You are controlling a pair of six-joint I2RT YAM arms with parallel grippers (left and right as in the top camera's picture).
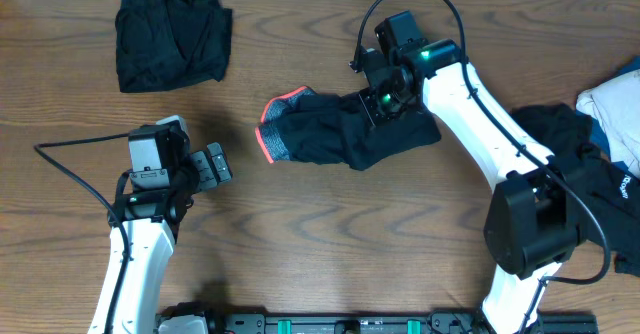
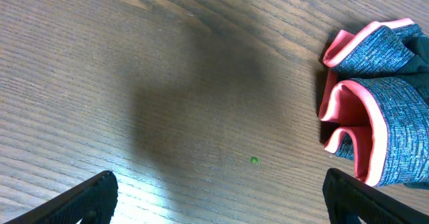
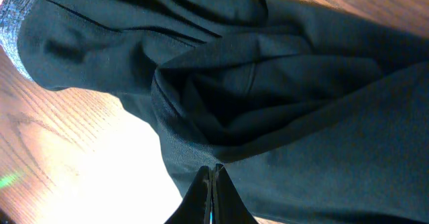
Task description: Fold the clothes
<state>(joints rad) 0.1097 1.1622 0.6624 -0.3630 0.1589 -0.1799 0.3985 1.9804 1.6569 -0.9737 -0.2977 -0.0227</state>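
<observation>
- Overhead view: I see the long black trousers [image 1: 350, 134] lying across the middle of the table [image 1: 330, 244], with their coral-red band [image 1: 272, 114] toward the left arm.
- A folded black garment [image 1: 170, 34] lies at the far left, and a pile of black, white and blue clothes [image 1: 600, 144] at the right edge.
- Right jaws are raised above the table, at the trousers; left jaws are near the band, apart from it.
- Left wrist view: left jaws stand wide open over bare wood, holding nothing.
- Right wrist view: right jaws are closed, tips together at a black fold. I cannot tell if cloth is pinched.
</observation>
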